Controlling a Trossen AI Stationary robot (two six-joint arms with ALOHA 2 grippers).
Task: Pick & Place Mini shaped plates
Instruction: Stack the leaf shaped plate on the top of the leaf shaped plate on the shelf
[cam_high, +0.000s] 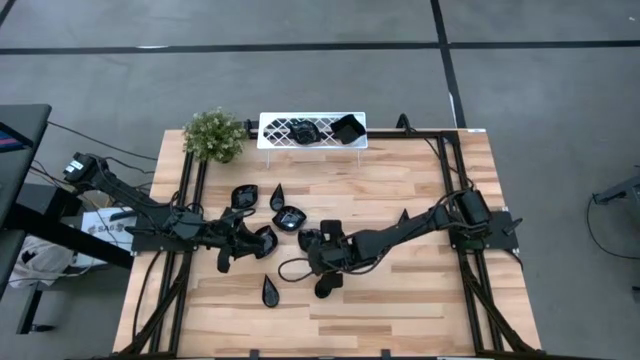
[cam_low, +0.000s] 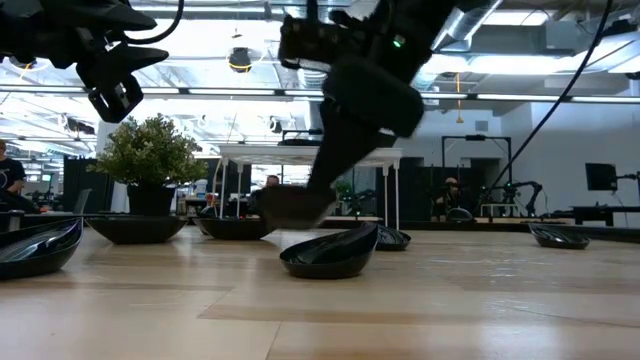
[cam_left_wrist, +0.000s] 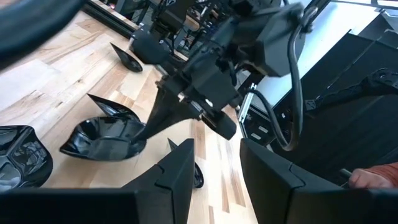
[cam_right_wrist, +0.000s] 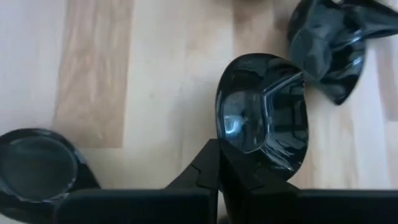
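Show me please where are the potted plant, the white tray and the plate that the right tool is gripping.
potted plant (cam_high: 214, 135), high view, middle of its green leaves.
white tray (cam_high: 278, 131), high view, bare lattice at its left part.
plate in the right tool (cam_right_wrist: 264, 121), right wrist view, middle of its glossy hollow.

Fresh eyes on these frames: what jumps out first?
The two dark arms meeting at mid-table: the right gripper is clamped on the rim of a glossy black plate, the left gripper beside it, open. Around them black mini plates lie scattered on the wooden table. At the far edge sit a white lattice tray already holding some, and a green potted plant.
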